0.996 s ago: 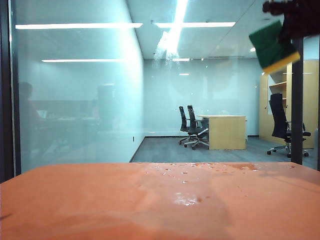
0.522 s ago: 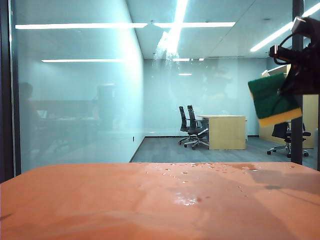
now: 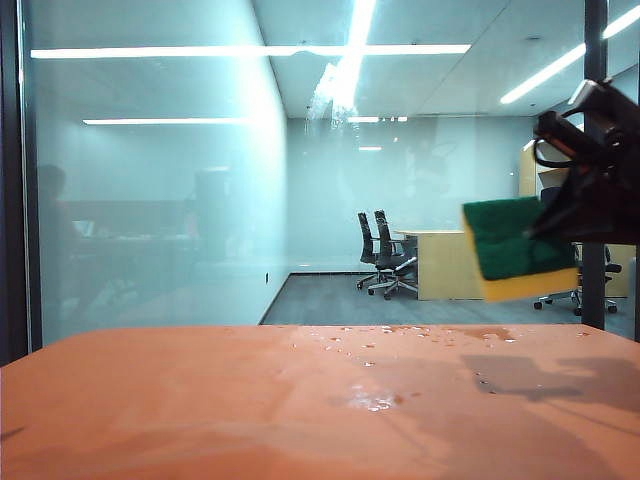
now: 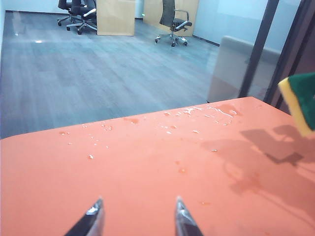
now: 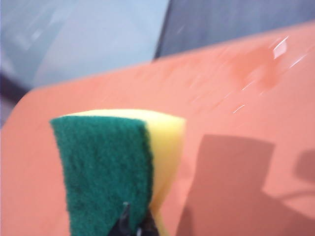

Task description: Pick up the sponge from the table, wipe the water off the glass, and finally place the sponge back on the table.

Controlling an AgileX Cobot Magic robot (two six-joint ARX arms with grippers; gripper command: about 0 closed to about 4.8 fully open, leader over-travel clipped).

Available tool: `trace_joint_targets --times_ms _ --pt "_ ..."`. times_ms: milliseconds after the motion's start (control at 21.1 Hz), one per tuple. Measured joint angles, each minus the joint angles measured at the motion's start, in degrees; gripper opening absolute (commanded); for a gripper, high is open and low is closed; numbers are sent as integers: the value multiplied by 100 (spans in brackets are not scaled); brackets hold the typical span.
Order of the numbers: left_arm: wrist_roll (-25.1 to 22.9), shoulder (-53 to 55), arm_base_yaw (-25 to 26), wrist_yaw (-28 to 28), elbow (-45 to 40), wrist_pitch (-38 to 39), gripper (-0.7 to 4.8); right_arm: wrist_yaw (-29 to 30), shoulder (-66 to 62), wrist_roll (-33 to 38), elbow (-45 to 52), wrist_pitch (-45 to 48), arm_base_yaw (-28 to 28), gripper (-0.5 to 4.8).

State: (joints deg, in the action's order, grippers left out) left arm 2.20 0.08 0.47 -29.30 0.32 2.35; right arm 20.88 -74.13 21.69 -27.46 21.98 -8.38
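My right gripper [image 3: 545,228] is shut on the sponge [image 3: 518,249], a yellow foam block with a dark green scouring face, and holds it in the air at the right, above the orange-red table [image 3: 200,410]. The right wrist view shows the sponge [image 5: 115,162] pinched at its edge by that gripper [image 5: 135,221]. The sponge's corner [image 4: 301,101] also shows in the left wrist view. My left gripper [image 4: 138,209] hovers open over the table [image 4: 123,167] with nothing between its fingers. The glass [image 3: 160,190] stands beyond the table's far edge. Water droplets [image 3: 375,400] lie on the table.
Dark vertical frame bars [image 3: 595,170] stand at the glass's right and left. Behind the pane is an office with a light-wood desk [image 3: 440,262] and chairs [image 3: 385,255]. The sponge's shadow [image 3: 520,375] falls on the table's right side.
The right gripper has come down from the top right corner with the sponge and shifted left, now hanging lower above the table. The left gripper has not moved.
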Motion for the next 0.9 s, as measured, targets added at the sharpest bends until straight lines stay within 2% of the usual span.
trace_joint_targets --times_ms 142,427,901 --pt "0 0 0 0 0 0 183 315 -221 208 -4 140 -282 -9" --pt "0 0 0 0 0 -2 183 431 -1047 634 -7 522 -817 -9" --pt "0 0 0 0 0 0 183 748 -1716 1102 -9 813 -885 -9"
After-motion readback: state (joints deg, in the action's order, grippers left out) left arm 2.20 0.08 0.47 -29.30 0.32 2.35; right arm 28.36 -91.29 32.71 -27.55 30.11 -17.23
